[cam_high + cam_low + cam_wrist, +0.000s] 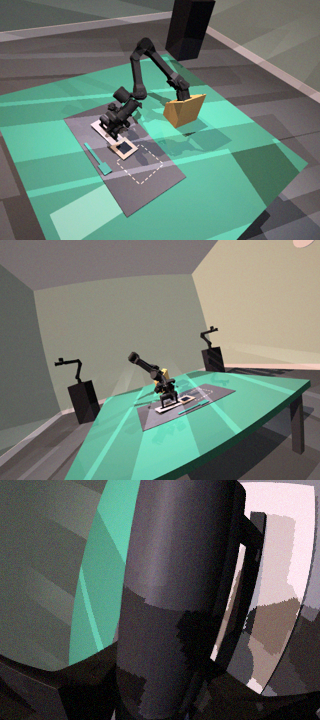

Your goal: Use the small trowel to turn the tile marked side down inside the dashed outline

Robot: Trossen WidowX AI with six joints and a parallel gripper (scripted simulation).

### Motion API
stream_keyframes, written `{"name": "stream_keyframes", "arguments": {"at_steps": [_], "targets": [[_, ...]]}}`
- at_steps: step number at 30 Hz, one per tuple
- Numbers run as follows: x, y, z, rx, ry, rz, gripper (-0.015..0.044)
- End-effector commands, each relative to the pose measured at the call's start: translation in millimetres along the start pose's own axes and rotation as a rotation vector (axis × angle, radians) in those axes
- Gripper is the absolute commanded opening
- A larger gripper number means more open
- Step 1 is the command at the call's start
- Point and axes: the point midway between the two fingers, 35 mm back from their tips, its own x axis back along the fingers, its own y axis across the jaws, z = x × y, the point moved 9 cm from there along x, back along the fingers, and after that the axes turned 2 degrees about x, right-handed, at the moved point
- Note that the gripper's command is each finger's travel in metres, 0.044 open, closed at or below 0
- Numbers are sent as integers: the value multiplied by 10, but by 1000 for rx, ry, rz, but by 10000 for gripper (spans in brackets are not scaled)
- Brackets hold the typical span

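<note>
The tile [124, 147] [186, 398] lies on the mat [126, 201] [147, 423] with its dark square mark facing up. It is left of and behind most of the dashed outline [140, 183] in the top view. My gripper [108, 131] [169, 403] is shut on the pale flat trowel [96, 125] [160, 409] [300, 510], low over the mat's far-left part. The trowel's front edge is at the tile's near-arm side. I cannot tell whether it is under the tile or only against it. The fingers and arm hide the trowel's handle in the top view.
A teal paddle-shaped tool [104, 168] [204, 402] lies along the mat's left edge, beside the tile. The arm's orange base block [189, 111] stands on the green table [193, 206] beyond the mat. Dark pedestals stand off the table.
</note>
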Motion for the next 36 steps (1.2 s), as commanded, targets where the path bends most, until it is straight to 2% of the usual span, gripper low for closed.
{"name": "stream_keyframes", "arguments": {"at_steps": [1,14,36], "targets": [[9,20,65,5,14,-9,0],[101,128,-52,-75,81,-11,0],[340,415,187,-77,83,-12,0]]}}
